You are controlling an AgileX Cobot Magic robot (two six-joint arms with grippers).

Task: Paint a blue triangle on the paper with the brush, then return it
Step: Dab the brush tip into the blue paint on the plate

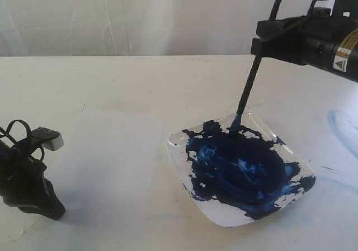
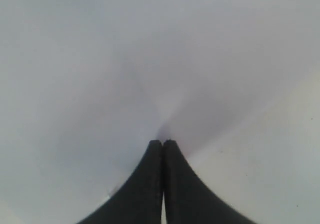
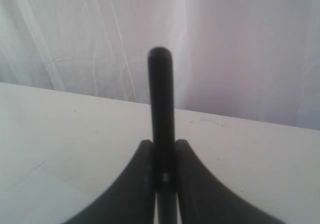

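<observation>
Two claws, one job. Exterior view: my right claw [image 1: 263, 41] is clamped on the upper part of the brush [image 1: 249, 89], a thin black rod that leans down so its bristle tip sits in the paint [image 1: 240, 167] at the far rim of the plate [image 1: 178, 153]. The plate is white, glossy and square with rounded corners, and it stands toward the near right of the worktop [image 1: 112, 77]. The pool in it is thick, dark and streaky. The paper [image 1: 112, 150], thin, matt and barely paler than the worktop, lies flat just beside the plate on its left, and no triangle shows on it. My left claw [image 1: 51, 211] rests on the near left corner.

Left wrist view: its black fingers [image 2: 145, 184] meet, holding nothing.

Right wrist view: my fingers [image 3: 135, 184] pinch the smooth round handle, its blunt end standing above them.

Risks, as I judge them: an overloaded tip could drip on the way across. The light sheet, with only my left claw weighing it down, could slide under the stroke. The slick handle could twist in so narrow a pinch.
</observation>
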